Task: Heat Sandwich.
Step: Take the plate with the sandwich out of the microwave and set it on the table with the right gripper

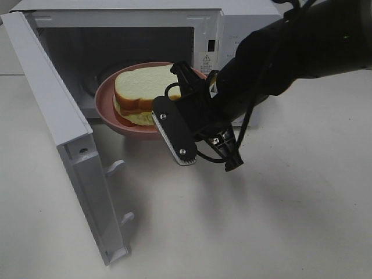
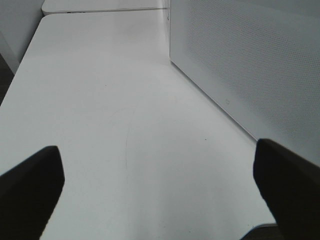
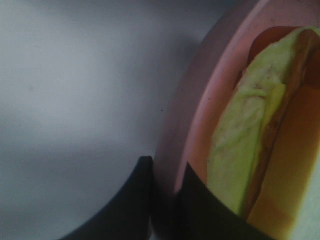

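right fingers (image 3: 167, 200) clamped on pink plate (image 1: 107, 113) rim; sandwich (image 1: 139, 93) aboard | left fingers (image 2: 30, 185) apart | microwave (image 1: 52, 104) labels unreadable

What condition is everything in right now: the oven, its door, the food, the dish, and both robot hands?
White microwave oven: cavity exposed, plate partly inside its mouth.
White microwave door: swung fully open.
Round pink plate: pinched at its rim by the right gripper.
White-bread sandwich with lettuce: lying on the plate.
Right gripper: fingers shut on the plate rim.
Left gripper: fingers wide open, empty.
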Controlling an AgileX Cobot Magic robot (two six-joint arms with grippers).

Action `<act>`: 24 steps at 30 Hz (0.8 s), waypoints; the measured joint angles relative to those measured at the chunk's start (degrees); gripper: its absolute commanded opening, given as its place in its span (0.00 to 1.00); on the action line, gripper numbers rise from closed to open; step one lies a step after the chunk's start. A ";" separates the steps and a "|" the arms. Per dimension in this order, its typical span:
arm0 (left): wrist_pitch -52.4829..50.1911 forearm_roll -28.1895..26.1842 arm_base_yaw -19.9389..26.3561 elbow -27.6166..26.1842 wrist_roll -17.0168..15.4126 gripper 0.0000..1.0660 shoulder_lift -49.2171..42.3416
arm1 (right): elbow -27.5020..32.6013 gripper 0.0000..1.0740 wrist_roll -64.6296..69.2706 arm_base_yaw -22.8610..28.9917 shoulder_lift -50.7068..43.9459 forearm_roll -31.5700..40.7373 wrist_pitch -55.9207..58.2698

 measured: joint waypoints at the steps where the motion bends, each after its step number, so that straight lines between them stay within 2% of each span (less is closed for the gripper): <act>1: 0.00 0.00 0.00 0.00 0.00 0.92 0.00 | 2.12 0.00 0.00 0.00 -1.95 0.00 0.00; 24: 0.00 0.00 0.00 0.00 0.00 0.92 0.00 | 23.84 0.00 1.49 -0.23 -25.55 0.23 0.69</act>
